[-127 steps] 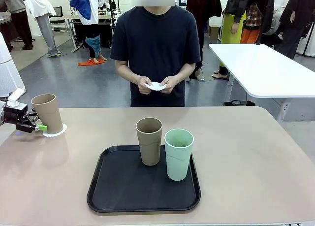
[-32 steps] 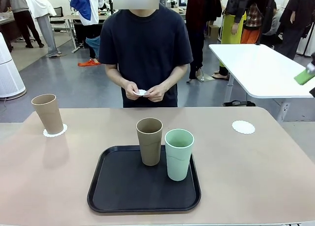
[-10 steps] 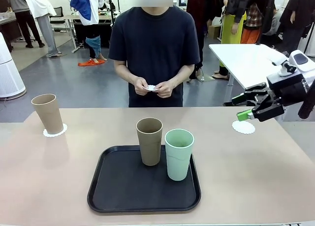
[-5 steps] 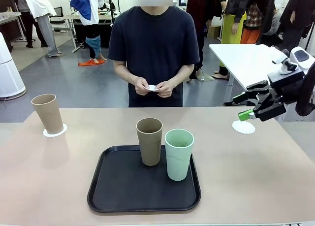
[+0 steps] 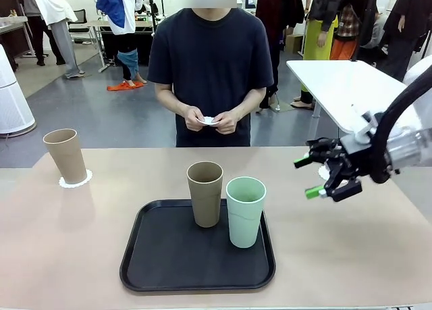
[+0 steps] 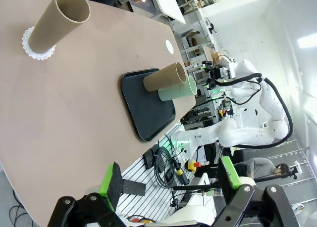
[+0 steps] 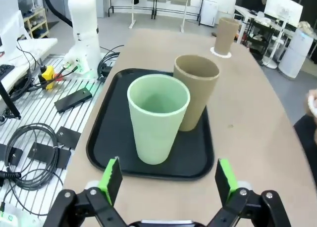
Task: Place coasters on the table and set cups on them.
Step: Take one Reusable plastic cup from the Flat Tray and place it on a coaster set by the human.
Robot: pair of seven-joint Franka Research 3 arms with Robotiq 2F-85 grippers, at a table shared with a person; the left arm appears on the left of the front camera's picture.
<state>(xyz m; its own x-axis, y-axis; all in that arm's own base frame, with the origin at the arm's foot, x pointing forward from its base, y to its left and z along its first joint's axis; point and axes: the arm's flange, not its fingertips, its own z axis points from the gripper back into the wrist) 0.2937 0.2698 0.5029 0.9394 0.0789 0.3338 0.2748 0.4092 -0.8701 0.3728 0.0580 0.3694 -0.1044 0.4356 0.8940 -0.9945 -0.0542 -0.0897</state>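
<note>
The right end effector (image 5: 307, 177) is held spread and empty over the desk (image 5: 351, 242), faced toward the mint cup (image 5: 244, 212) on the tray (image 5: 169, 263); the left end effector (image 6: 170, 176) is also spread.

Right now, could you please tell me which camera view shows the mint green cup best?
The right wrist view: the mint green cup stands close and whole on the black tray, its open mouth visible. The front view shows the cup whole, but smaller. The left wrist view shows it distant, sideways, partly behind a tan cup.
</note>
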